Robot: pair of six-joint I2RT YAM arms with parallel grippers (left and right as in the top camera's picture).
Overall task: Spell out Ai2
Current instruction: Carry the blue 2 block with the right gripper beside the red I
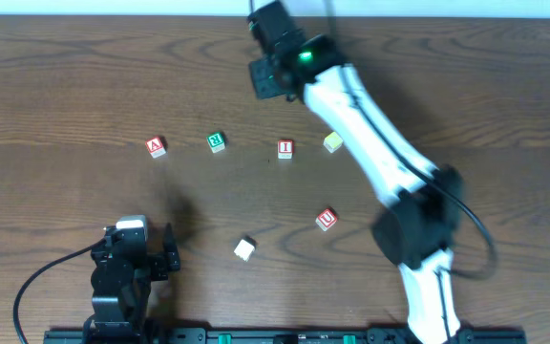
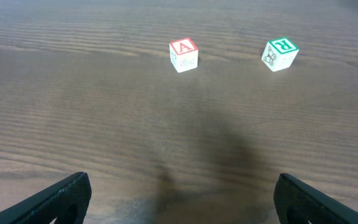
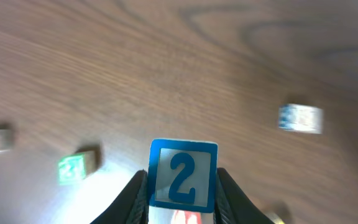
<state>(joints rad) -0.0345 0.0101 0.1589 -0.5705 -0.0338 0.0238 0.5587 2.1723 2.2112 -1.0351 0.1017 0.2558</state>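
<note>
My right gripper (image 1: pixel 267 78) is raised over the far middle of the table and is shut on a blue "2" block (image 3: pixel 183 173), which sits between its fingers (image 3: pixel 182 193) in the right wrist view. A red "A" block (image 1: pixel 157 146) lies at the left and a red "I" block (image 1: pixel 285 148) at the middle. The "A" block (image 2: pixel 183 55) also shows in the left wrist view. My left gripper (image 1: pixel 151 253) rests near the front left, open and empty (image 2: pixel 182 199), well short of the "A" block.
A green "R" block (image 1: pixel 217 141) lies between "A" and "I"; it also shows in the left wrist view (image 2: pixel 280 53). A pale block (image 1: pixel 332 142) lies right of "I". A red "U" block (image 1: pixel 326 219) and a white block (image 1: pixel 244 248) lie nearer the front.
</note>
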